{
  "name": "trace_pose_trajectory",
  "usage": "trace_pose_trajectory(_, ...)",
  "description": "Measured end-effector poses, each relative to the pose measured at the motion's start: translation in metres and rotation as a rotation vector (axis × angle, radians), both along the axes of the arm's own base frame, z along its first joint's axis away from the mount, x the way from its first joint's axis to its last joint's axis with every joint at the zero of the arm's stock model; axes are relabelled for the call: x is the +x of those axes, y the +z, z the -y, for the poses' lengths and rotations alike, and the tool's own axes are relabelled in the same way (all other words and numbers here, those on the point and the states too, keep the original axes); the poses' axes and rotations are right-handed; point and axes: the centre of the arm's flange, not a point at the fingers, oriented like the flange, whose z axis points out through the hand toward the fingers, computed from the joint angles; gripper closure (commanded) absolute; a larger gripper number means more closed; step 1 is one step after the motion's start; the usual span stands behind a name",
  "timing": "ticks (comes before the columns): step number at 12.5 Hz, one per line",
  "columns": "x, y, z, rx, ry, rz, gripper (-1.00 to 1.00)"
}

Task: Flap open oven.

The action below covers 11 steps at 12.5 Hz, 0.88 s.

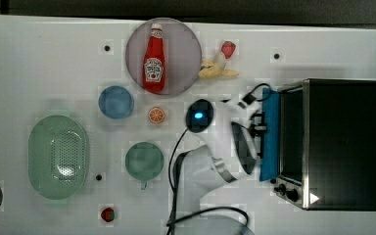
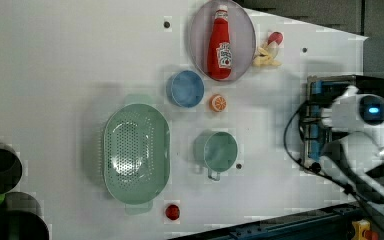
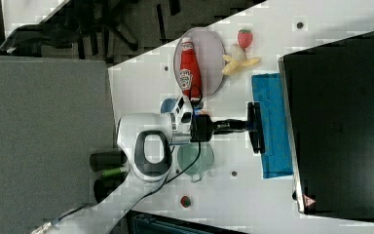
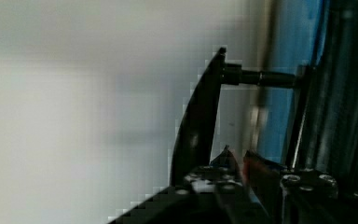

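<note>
The boxy toaster oven with black top and silver metal frame point(image 1: 340, 142) stands at the top view's right end of the white table point(image 1: 39, 63). Its blue-tinted glass door point(image 3: 271, 124) hangs partly open, and the black gripper point(image 3: 254, 127) is clamped narrowly on the door's black bar handle point(image 4: 198, 123).

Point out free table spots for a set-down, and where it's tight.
Free: the top view's upper left, above the colander and left of the plate; also its lower strip between strawberry and arm. Tight: cup, orange, bowl, gripper at the oven door.
</note>
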Motion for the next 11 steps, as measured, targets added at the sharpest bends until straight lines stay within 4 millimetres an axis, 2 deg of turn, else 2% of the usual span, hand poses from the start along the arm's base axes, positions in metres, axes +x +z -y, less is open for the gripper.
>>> trace_pose_trajectory(3,-0.007,-0.052,-0.042,-0.078,0.01,0.0,0.65)
trace_pose_trajectory(7,-0.025,-0.11,-0.071,-0.138,-0.045,-0.015,0.65)
trace_pose_trajectory(11,-0.02,-0.108,-0.071,-0.151,-0.088,0.038,0.65)
